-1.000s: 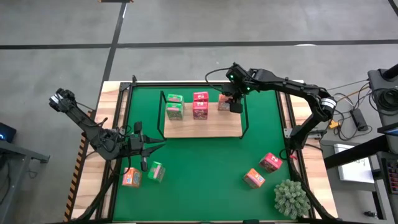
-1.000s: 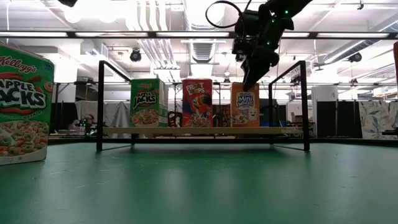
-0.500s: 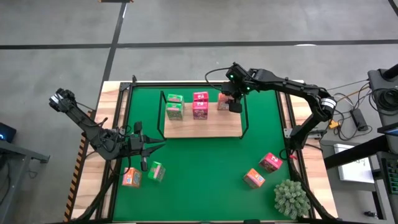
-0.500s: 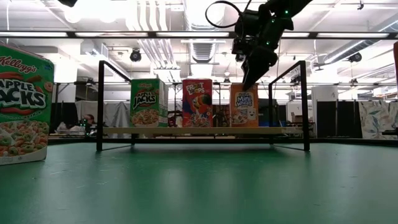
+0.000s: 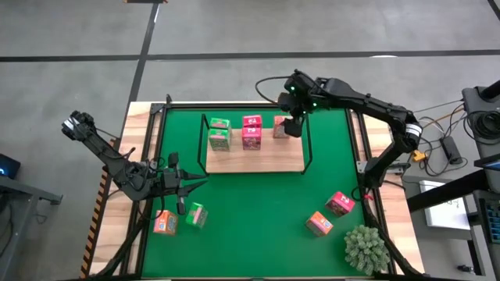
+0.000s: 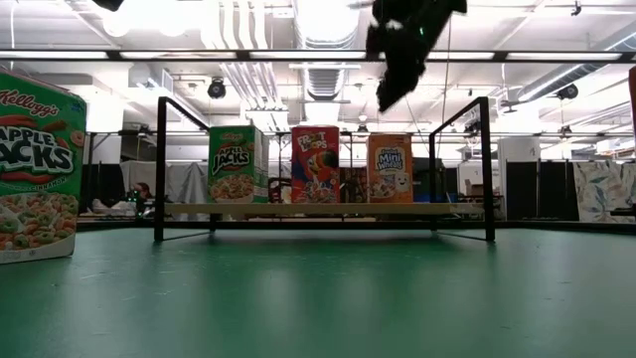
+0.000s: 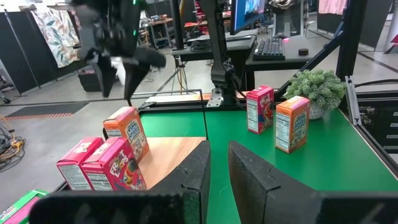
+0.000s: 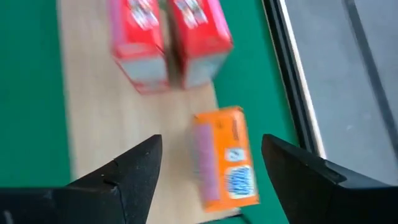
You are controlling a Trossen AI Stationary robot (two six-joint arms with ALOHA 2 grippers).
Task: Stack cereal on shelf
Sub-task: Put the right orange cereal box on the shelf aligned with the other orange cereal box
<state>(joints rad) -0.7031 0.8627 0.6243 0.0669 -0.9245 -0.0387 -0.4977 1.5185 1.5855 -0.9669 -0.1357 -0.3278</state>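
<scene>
Hovering above the shelf's (image 5: 254, 160) right end, right gripper (image 5: 294, 127) has fingers spread, nothing held. Directly under it an orange Mini-Wheats box (image 6: 391, 168) stands upright on the board, next to two pink-red Froot Loops boxes (image 5: 251, 131) and two green Apple Jacks boxes (image 5: 219, 133). Left gripper (image 5: 190, 186) parked at the mat's (image 5: 258, 211) left edge, fingers slightly apart, empty; orange box (image 5: 165, 222) and green box (image 5: 196, 215) near it. Pink-red box (image 5: 339, 203) and orange box (image 5: 319, 223) sit beside the plant (image 5: 366, 248).
</scene>
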